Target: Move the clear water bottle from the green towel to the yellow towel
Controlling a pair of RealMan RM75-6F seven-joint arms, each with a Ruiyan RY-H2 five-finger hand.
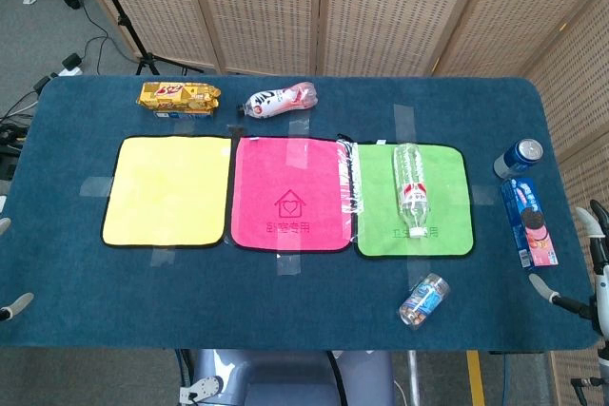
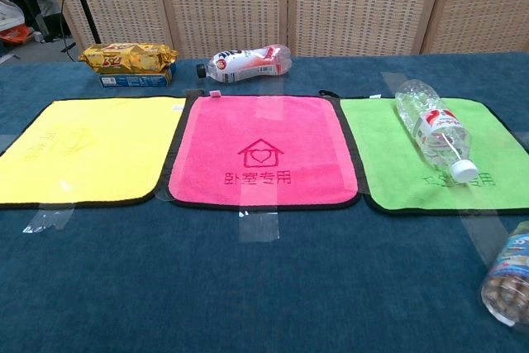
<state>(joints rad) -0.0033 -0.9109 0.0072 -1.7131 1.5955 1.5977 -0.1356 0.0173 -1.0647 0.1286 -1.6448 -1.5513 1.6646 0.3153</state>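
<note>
The clear water bottle (image 1: 411, 187) (image 2: 431, 130) lies on its side on the green towel (image 1: 381, 221) (image 2: 388, 163), white cap toward the table's front. The yellow towel (image 1: 166, 192) (image 2: 83, 150) lies flat and bare at the left, beside the pink towel (image 1: 290, 192). Only fingertips of my left hand (image 1: 11, 309) show at the left edge of the head view, far from the bottle. My right hand (image 1: 592, 235) shows at the right edge, its fingers apart and holding nothing. Neither hand appears in the chest view.
A yellow snack pack (image 1: 179, 95) and a white-and-red bottle (image 1: 281, 100) lie behind the towels. A blue can (image 1: 519, 157) and a blue cookie pack (image 1: 529, 223) sit right of the green towel. A small jar (image 1: 423, 299) (image 2: 508, 279) lies in front of it.
</note>
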